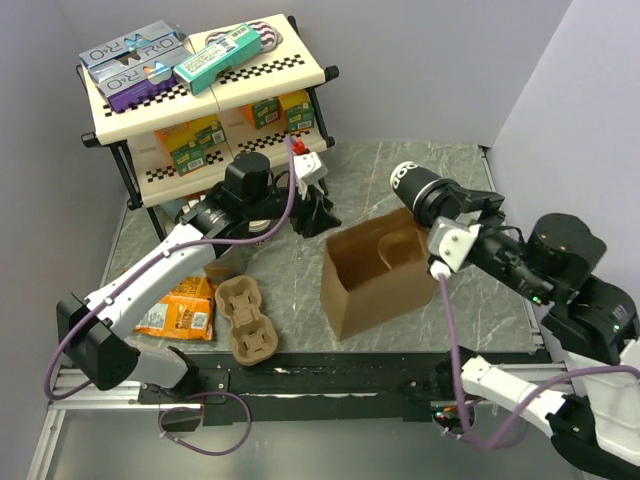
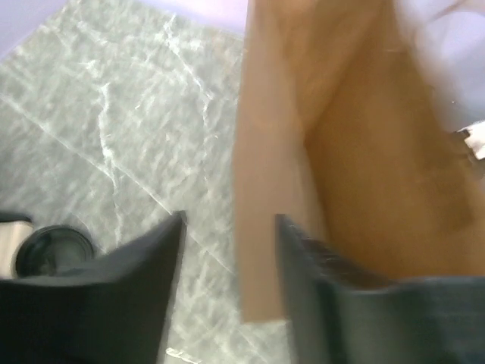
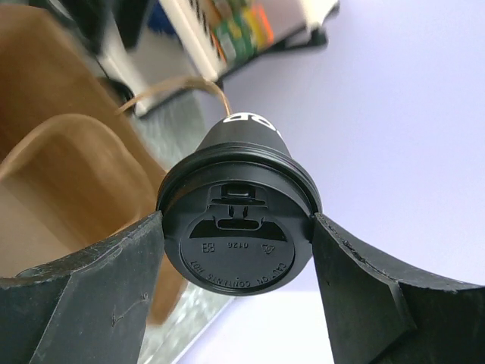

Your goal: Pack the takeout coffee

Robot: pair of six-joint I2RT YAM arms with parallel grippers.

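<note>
The takeout coffee (image 1: 412,184) is a dark cup with white lettering and a round black lid (image 3: 236,243). My right gripper (image 1: 441,207) is shut on it at the lid rim and holds it tilted on its side in the air. It is just beyond the far right edge of the open brown paper bag (image 1: 372,272). In the right wrist view my gripper (image 3: 236,227) clamps the lid from both sides, with the bag's mouth (image 3: 68,189) to the left. My left gripper (image 1: 316,212) is open and empty at the bag's far left corner. In the left wrist view (image 2: 230,220) the bag wall (image 2: 261,189) shows between its fingers.
A brown pulp cup carrier (image 1: 247,318) and an orange snack packet (image 1: 180,310) lie at the front left. A two-tier shelf (image 1: 200,90) with boxes stands at the back left. A round dark object (image 2: 51,250) lies on the marble by my left finger.
</note>
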